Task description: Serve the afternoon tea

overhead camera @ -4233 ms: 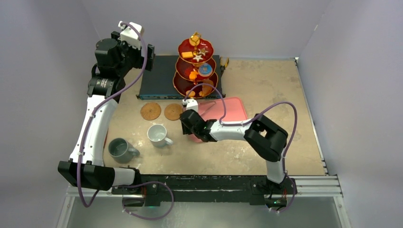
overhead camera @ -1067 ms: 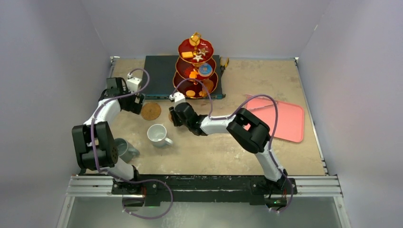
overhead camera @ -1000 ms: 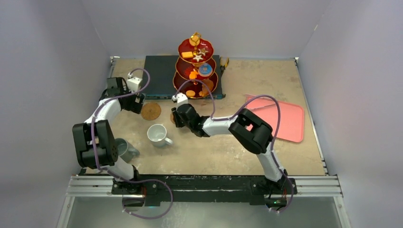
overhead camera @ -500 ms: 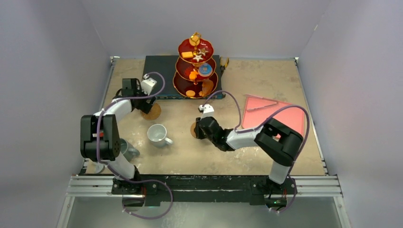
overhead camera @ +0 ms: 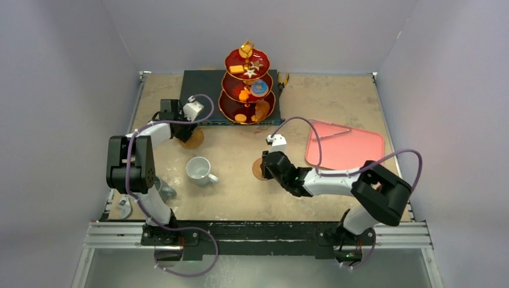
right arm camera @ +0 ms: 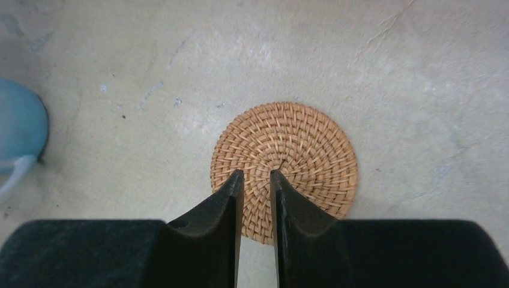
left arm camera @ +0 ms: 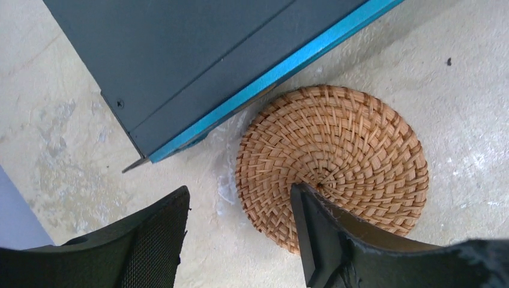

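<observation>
The red three-tier stand (overhead camera: pixel 247 90) with toy pastries stands at the back, on the dark box. My left gripper (overhead camera: pixel 187 135) is open and low over one cork coaster (overhead camera: pixel 193 140). In the left wrist view (left arm camera: pixel 240 198) one finger (left arm camera: pixel 336 240) lies over this coaster (left arm camera: pixel 342 144) and the other is off its left edge. My right gripper (overhead camera: pixel 264 167) is shut, with its tips resting on the second coaster (overhead camera: pixel 258 168); that coaster also shows in the right wrist view (right arm camera: pixel 300 144), under the gripper (right arm camera: pixel 256 177). The white mug (overhead camera: pixel 198 170) stands between the arms. The grey mug (overhead camera: pixel 161 189) is mostly hidden behind my left arm.
The flat dark electronics box (overhead camera: pixel 201 96) lies at the back left; its blue-edged corner (left arm camera: pixel 198 126) is right beside the left coaster. The pink tray (overhead camera: pixel 345 147) lies at the right. The white mug's edge (right arm camera: pixel 21 129) shows at the left of the right wrist view.
My right gripper has moved right and nearer, and its coaster has moved with it. My left gripper has come down to its coaster by the box's corner. The pink tray moved right earlier.
</observation>
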### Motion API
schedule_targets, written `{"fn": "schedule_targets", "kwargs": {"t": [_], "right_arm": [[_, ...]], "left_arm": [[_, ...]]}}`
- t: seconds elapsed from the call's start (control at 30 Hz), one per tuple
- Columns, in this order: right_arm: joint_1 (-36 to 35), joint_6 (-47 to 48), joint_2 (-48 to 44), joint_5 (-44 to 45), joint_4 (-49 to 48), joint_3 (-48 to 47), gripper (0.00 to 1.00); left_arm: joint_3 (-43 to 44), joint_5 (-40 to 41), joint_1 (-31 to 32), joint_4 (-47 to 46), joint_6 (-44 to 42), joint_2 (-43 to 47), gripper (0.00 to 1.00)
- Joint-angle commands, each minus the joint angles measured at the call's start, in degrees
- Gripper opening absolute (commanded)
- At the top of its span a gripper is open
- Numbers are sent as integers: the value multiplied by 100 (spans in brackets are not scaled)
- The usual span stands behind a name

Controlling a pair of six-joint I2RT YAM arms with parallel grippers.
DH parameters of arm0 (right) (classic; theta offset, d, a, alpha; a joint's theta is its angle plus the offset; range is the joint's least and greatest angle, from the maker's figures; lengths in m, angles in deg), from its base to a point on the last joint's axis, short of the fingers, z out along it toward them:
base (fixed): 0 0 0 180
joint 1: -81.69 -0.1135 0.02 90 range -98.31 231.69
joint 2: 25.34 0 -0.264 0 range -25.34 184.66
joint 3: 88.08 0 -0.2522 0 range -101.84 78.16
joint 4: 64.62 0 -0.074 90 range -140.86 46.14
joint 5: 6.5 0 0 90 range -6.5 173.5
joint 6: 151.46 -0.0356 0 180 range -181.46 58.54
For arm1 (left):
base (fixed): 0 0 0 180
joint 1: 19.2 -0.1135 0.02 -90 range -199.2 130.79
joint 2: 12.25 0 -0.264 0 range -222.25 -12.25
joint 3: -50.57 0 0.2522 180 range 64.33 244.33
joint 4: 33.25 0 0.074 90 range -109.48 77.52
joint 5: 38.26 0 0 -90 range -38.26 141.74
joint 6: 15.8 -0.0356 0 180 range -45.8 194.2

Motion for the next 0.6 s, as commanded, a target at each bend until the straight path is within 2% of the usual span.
{"fn": "schedule_targets", "kwargs": {"t": [0.0, 0.13, 0.3, 0.43, 0.57], "right_arm": [[21, 173, -703, 473, 178, 67, 26], [19, 253, -1256, 573, 338, 104, 26], [22, 340, -1530, 612, 519, 18, 26], [24, 478, -1485, 660, 321, -18, 27], [9, 682, -1534, 258, -141, 210, 32]], "left_arm": [[69, -426, 27, 436, -119, -423, 62], [65, -784, 27, 834, -227, -496, 60], [-382, -1045, 335, 1117, -445, -26, 61], [-686, -1137, 550, 1272, -452, 325, 62], [-908, -1197, 826, 1350, -245, 566, 62]]}}
